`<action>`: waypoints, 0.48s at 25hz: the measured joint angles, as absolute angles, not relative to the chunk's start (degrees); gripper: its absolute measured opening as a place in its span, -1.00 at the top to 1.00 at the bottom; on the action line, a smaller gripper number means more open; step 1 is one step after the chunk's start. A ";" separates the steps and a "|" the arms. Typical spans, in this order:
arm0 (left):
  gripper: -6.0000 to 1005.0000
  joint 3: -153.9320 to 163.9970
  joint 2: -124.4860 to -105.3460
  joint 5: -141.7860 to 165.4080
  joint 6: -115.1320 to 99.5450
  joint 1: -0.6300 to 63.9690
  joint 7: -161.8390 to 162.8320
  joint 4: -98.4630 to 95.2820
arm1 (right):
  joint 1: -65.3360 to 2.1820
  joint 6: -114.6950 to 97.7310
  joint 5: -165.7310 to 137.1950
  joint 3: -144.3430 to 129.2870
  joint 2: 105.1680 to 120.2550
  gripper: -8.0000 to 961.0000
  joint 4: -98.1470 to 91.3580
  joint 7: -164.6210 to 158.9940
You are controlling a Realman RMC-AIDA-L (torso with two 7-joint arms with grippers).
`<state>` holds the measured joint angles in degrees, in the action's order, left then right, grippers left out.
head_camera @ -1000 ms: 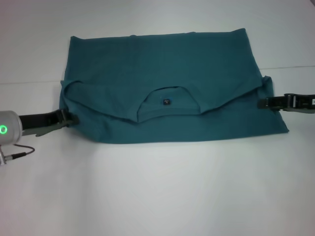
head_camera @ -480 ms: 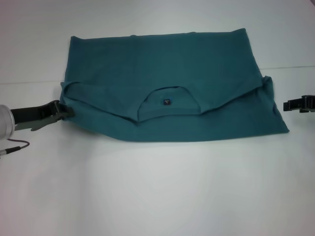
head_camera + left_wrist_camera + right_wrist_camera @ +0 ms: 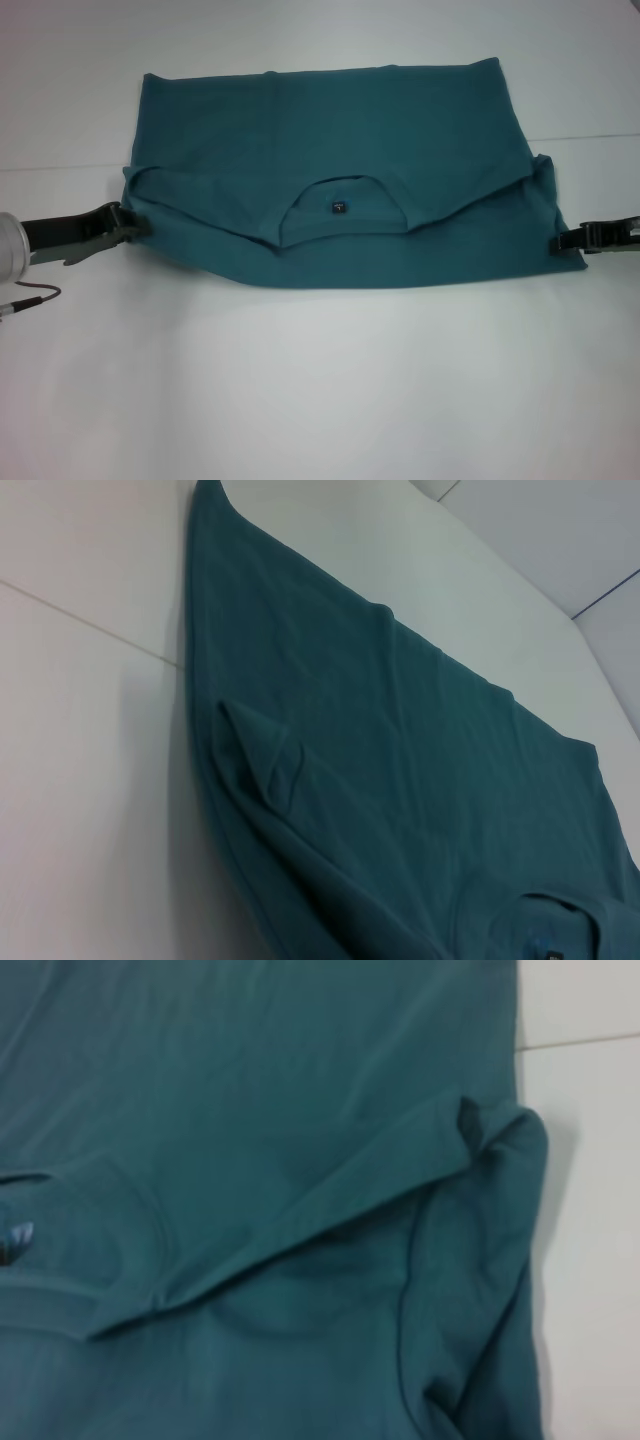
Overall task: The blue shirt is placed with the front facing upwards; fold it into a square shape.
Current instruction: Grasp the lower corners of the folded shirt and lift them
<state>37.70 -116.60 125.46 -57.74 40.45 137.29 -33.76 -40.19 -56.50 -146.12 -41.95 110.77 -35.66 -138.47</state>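
Item: shirt point(image 3: 340, 180), dark teal, lying on the white table point(image 3: 320, 380), with its left end held up by the left gripper. It is already folded once across: the collar half is laid over the body, so the neck opening and its small black label point(image 3: 339, 207) face up near the middle of the shirt. The shape is a wide band, with its long axis running from one gripper to the other.

Left gripper point(image 3: 135, 228): at the shirt's left end, on the folded edge where the upper layer meets the lower. The tips touch or just enter the cloth. They are most likely pinched on the fabric. The left wrist view shows cloth and white table, with a small tucked flap at that edge.

Right gripper point(image 3: 562, 242): at the shirt's right end, near the lower corner, tips touching the edge of the cloth. Whether the fingers are parted or closed cannot be told. The right wrist view shows bunched folds at this end, none of them lifted.

Relation for the next move: the shirt lies between the two grippers, inward from each, with each arm serving its own end. The band is too long for a square, so, as a judgement, the ends need bringing toward the label.
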 joint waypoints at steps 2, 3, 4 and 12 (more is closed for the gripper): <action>0.85 37.70 -116.64 125.42 -57.75 40.44 137.29 -33.75 | -40.60 -55.88 -146.86 -42.13 111.08 -0.18 -35.58 -138.68; 0.85 37.70 -116.67 125.40 -57.75 40.43 137.29 -33.75 | -40.80 -55.65 -147.32 -42.20 111.27 -0.18 -35.53 -138.75; 0.85 37.70 -116.69 125.33 -57.75 40.42 137.29 -33.75 | -41.02 -55.45 -147.79 -42.23 111.44 -0.18 -35.44 -138.77; 0.85 37.70 -116.72 124.95 -57.48 40.18 137.29 -33.75 | -43.26 -53.38 -150.13 -42.28 111.96 -0.18 -32.59 -139.10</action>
